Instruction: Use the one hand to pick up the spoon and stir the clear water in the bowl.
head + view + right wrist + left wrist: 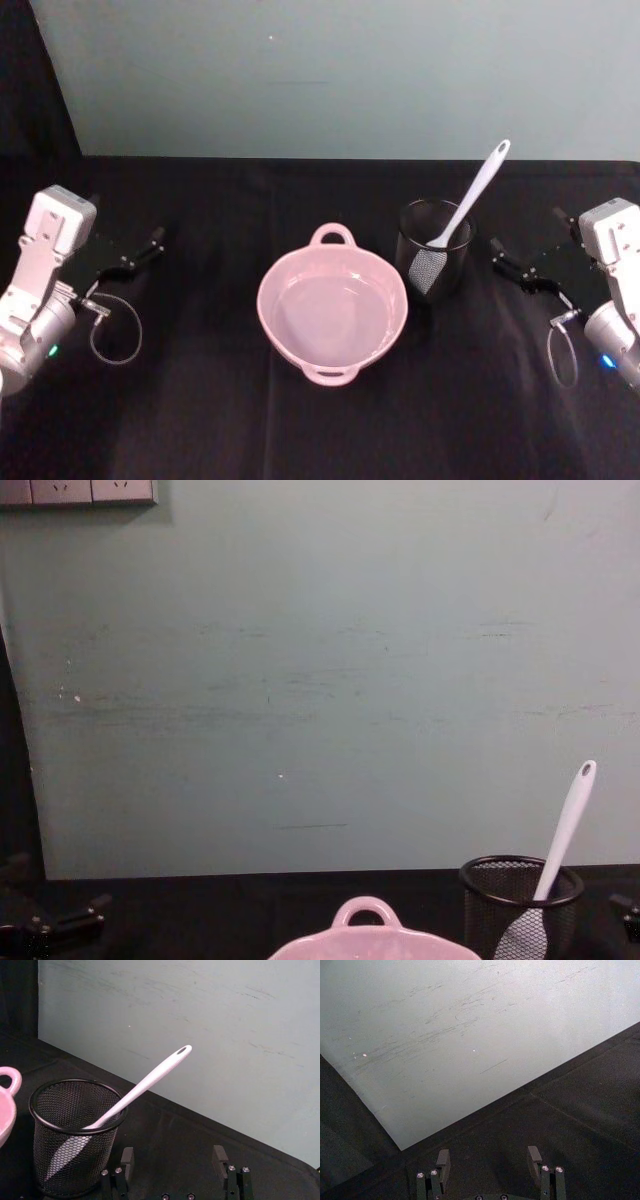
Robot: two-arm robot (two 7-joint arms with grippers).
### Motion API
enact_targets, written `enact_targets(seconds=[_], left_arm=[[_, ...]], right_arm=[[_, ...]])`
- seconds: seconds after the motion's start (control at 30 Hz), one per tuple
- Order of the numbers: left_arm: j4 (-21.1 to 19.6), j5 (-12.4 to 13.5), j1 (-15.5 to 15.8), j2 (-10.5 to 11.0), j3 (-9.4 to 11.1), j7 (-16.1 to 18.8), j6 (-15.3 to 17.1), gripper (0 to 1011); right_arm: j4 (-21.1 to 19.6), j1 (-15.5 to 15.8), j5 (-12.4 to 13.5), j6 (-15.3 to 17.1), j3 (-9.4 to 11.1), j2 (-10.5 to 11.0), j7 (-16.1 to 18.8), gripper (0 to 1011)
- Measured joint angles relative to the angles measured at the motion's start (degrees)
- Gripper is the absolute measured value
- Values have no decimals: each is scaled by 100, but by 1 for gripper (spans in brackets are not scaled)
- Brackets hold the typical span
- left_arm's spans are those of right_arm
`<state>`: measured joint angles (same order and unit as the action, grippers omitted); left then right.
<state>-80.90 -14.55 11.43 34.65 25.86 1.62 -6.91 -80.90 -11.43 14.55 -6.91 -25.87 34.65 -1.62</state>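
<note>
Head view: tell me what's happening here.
Nothing is being handled yet. The spoon stands tilted in the black mesh cup, right of the pink bowl. The right gripper rests beside the cup, fingers open; the left gripper sits parked at the far left, also open.

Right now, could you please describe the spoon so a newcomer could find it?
On the black table, a pink bowl sits mid-table, with a black mesh cup just right of it. The spoon leans in that cup, blade down. It is the only long pale thing, with an oval hole at its handle end.
</note>
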Motion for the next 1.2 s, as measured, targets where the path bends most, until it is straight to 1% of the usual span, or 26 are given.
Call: enact_targets(seconds=[1.1,1.2], left_arm=[[0,0,0,0,0,0,0,1011],[0,0,0,0,0,0,0,1011]], right_arm=[[1,0,0,0,0,0,0,1003],[-61,43,54,9,64,-3,80,1002]])
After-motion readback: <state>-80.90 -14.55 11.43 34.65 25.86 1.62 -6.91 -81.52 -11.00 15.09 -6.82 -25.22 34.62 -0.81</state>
